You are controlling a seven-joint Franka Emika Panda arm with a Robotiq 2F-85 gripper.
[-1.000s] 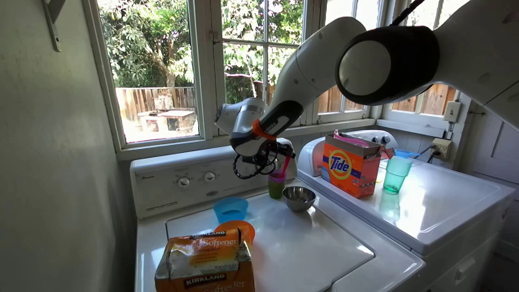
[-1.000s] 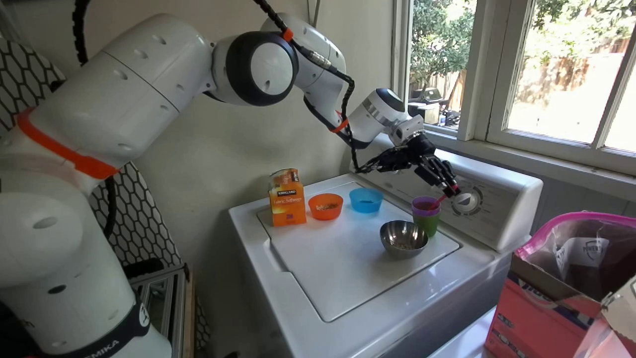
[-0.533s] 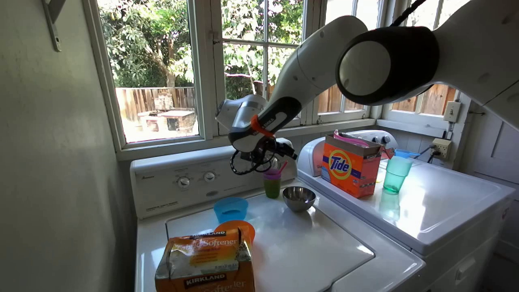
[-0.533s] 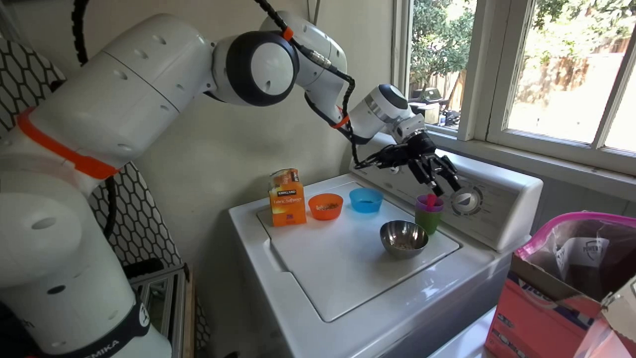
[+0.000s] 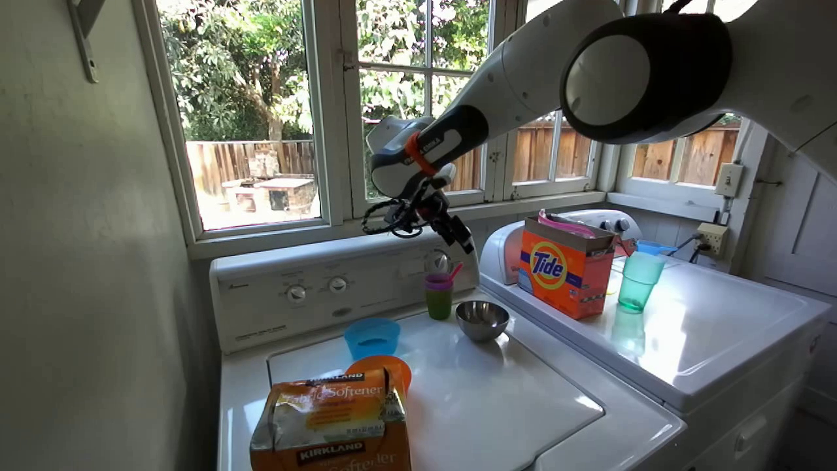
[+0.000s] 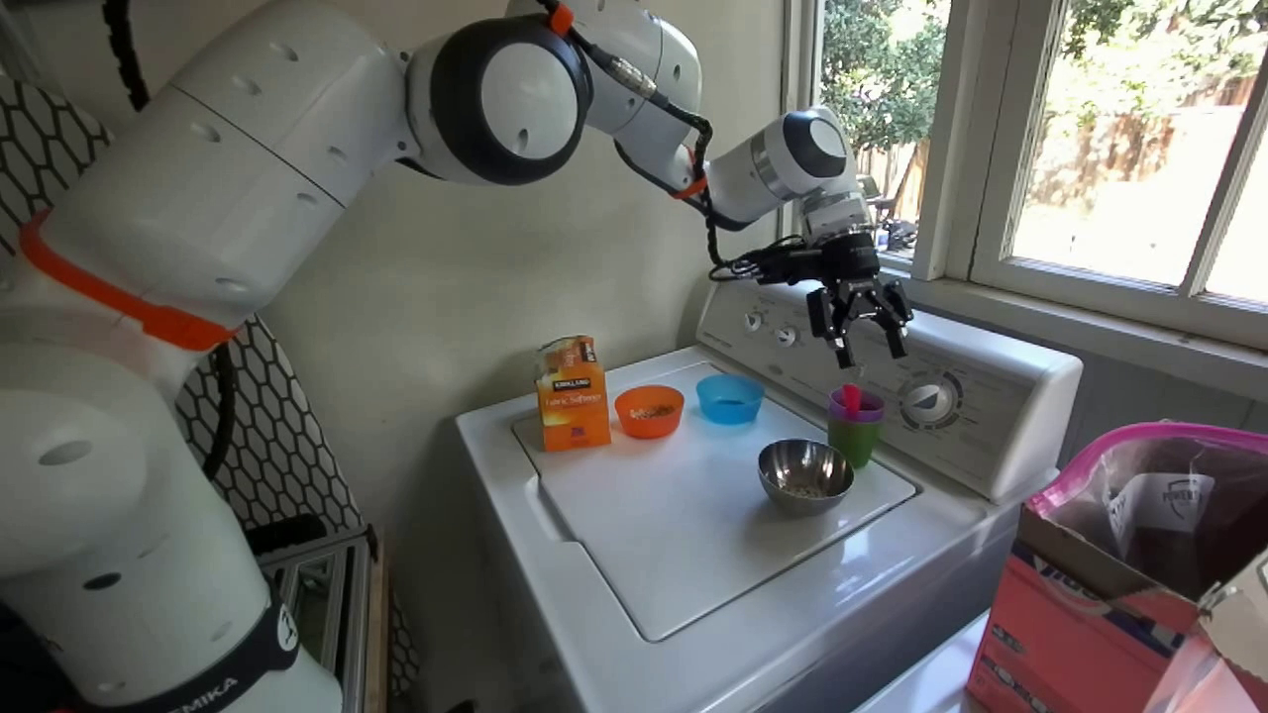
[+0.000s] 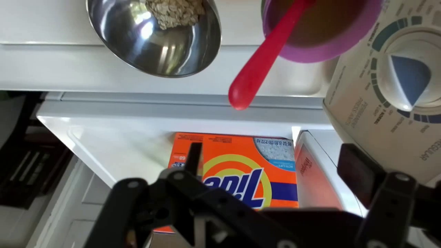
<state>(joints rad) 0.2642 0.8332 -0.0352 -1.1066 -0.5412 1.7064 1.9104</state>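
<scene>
Gripper (image 5: 463, 242): in an exterior view it is hanging over the control panel (image 5: 386, 291) of the white machine (image 5: 484, 399), slanting downward.
Red utensil (image 5: 456, 271): it is leaning in the purple-rimmed green cup (image 5: 439, 304), its end poking up below the gripper, apart from it.
Cup's place: it is standing near the panel, toward the machine's corner closest to the second machine (image 5: 706, 340).
Steel bowl (image 5: 482, 324): it is sitting just beside the cup, nearer the edge that is facing the second machine.
Edge along the wall (image 5: 98, 261): the blue bowl (image 5: 373, 337) is resting toward it, and so is the softener box (image 5: 330, 422), farther from the panel.
Next machine over: the Tide box (image 5: 565, 268) is standing there, with a teal cup (image 5: 639, 281) just beside it.
Fingers (image 6: 822, 315): in an exterior view I am seeing them standing wide apart, open above the cup.
Orange bowl (image 6: 649, 426): it is holding brownish bits and sitting between the blue bowl and the softener box.
Wrist view: the utensil is reaching out over the cup's rim, short of the fingers.
Flakes (image 7: 175, 13): they are lying pale in the steel bowl; a gap is showing between bowl and cup.
Dial (image 7: 410, 75): it is sitting on the panel, near the cup.
</scene>
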